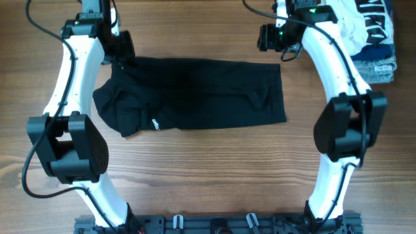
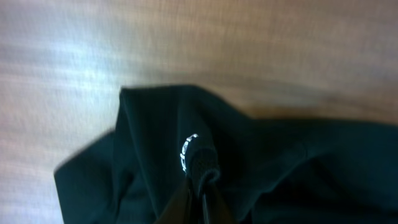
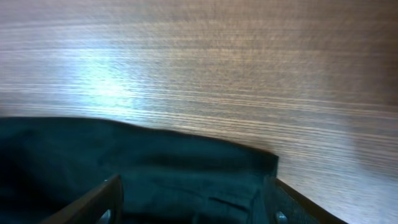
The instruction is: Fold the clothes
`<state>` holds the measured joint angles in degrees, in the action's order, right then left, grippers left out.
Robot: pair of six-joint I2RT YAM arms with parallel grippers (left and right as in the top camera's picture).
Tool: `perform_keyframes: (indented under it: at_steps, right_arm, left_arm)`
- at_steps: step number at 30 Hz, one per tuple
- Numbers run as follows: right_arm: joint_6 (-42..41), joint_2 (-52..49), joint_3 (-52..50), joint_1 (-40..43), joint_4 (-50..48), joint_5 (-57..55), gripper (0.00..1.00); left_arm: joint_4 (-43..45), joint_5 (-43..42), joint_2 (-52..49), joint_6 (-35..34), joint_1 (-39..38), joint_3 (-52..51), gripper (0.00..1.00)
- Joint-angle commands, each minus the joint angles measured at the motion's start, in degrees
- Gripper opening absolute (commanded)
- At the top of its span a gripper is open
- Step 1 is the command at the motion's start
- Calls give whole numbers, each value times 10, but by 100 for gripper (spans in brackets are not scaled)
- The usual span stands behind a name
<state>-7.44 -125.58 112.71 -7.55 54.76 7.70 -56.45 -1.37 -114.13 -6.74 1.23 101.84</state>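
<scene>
- The black garment (image 1: 195, 94) was soft matt cloth, smooth where it lay flat and creased at the bunched end. A small white print (image 2: 188, 151) on it looked faintly shiny.
- The table (image 1: 195, 175) was wood with fine streaked grain. Its satin finish threw back pale glare in both wrist views.
- My arm shells (image 1: 68, 71) were white plastic, smooth and glossy, and the joint housings (image 1: 71, 149) were black plastic and duller.
- My right fingers (image 3: 102, 200) were dark and hard-looking, matt with a slight sheen along the edges.
- The pile of clothes (image 1: 372, 32) was cloth too: white and navy printed fabric on top, and what looked like faded denim underneath.
</scene>
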Motion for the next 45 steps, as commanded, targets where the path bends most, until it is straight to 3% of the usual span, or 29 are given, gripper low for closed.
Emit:
perform_keyframes:
  at_steps: [1, 9, 14, 20, 31, 35, 39, 40, 45]
  right_arm:
    - [-5, -28, 2, 1, 0, 10, 73]
    - [-97, -36, -15, 2, 85, -82, 72]
    - [-106, -36, -69, 5, 42, -78, 72]
    - [-106, -36, -101, 5, -47, -77, 62]
    - [-107, -73, -101, 5, -56, -77, 54]
    - [-107, -73, -99, 5, -83, -77, 44]
    - [-106, -73, -71, 5, -99, -77, 9]
    - [-106, -73, -63, 5, -100, -77, 4]
    - [-105, -73, -3, 5, -99, -76, 4]
  left_arm:
    - [-23, -14, 17, -14, 2, 2, 4]
    - [-32, -14, 17, -14, 2, 2, 4]
    - [-37, -14, 17, -14, 2, 2, 4]
    - [-36, -13, 17, -14, 2, 2, 4]
    - [-37, -5, 17, -14, 2, 2, 4]
    - [-38, -5, 17, -14, 2, 2, 4]
    - [-38, -5, 17, -14, 2, 2, 4]
    - [-38, -5, 17, -14, 2, 2, 4]
    - [-34, -5, 17, -14, 5, 2, 4]
